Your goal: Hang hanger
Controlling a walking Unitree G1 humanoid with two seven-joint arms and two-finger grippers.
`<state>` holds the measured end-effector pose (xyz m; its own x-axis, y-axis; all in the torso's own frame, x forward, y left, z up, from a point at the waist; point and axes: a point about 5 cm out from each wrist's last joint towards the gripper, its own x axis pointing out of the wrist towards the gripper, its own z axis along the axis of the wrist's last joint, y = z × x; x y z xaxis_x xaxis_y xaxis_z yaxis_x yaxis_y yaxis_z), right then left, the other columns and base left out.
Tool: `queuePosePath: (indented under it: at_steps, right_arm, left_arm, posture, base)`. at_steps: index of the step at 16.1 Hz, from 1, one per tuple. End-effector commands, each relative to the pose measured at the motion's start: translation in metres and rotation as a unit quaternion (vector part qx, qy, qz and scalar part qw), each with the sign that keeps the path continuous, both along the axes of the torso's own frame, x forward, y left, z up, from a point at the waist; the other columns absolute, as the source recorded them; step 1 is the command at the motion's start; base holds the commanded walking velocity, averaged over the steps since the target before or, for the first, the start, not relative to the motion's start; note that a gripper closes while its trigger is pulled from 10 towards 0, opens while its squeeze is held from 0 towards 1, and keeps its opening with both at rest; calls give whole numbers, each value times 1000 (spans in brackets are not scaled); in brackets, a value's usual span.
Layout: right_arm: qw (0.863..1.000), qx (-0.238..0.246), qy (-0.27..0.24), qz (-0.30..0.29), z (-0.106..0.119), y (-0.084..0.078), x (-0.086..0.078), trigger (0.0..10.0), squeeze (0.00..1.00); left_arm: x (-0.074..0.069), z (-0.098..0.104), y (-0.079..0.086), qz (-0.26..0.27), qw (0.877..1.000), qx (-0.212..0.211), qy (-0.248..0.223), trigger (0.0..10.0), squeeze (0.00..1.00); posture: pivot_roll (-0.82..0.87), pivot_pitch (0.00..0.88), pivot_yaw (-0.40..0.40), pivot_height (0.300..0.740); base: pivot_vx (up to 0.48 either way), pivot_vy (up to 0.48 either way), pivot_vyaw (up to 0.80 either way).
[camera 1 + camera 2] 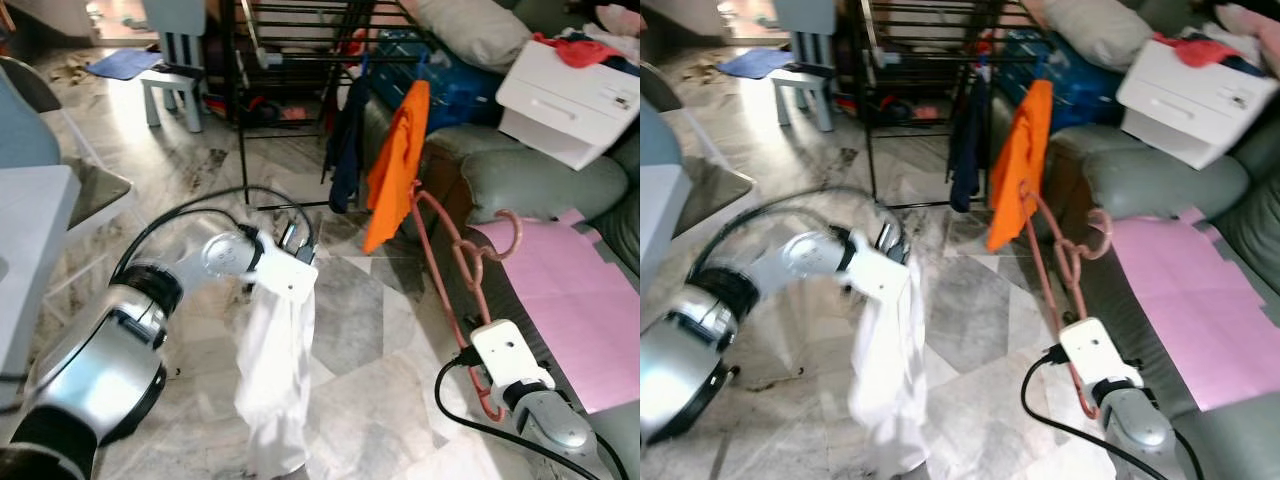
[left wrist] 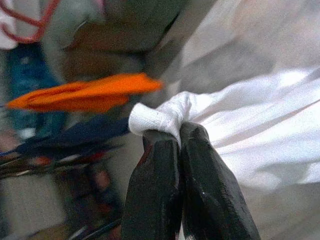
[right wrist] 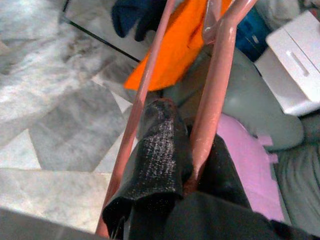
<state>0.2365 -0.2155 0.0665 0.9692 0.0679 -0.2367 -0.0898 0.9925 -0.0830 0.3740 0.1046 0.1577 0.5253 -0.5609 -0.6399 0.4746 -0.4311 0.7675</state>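
A white garment (image 1: 275, 380) hangs limp over the marble floor, and my left gripper (image 1: 295, 245) is shut on its bunched top edge. The left wrist view has the fingers (image 2: 200, 165) pinching that white fold (image 2: 160, 116). Low on the right, my right gripper (image 3: 187, 127) is shut on a pink hanger (image 1: 445, 270). The hanger stands upright from the gripper, its hook (image 1: 505, 240) curling beside the sofa. Its upper end reaches close to an orange cloth (image 1: 397, 165). A white wrist housing (image 1: 505, 355) covers the right fingers in the eye views.
A black drying rack (image 1: 290, 60) stands ahead with the orange cloth and a navy cloth (image 1: 347, 140) hung on it. A green sofa (image 1: 540, 180) carries a white box (image 1: 570, 100) and a pink sheet (image 1: 580, 300). A small white stool (image 1: 175, 85) stands far left.
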Motion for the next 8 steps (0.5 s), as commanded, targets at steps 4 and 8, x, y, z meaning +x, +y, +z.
queuePosePath:
  at_steps: [4,8]
  right_arm:
    - [997,13,0,72,10,4,1,10000,0]
    - [984,-6,43,171,12,4,-18,10000,0]
  left_arm:
    - [11,27,-24,-76,986,35,-143,10000,0]
    - [14,27,-23,-92,976,56,-187,10000,0]
  posture:
    - [86,0,-102,740]
    - [78,0,-101,740]
  base:
    - [0,0,0]
    - [0,0,0]
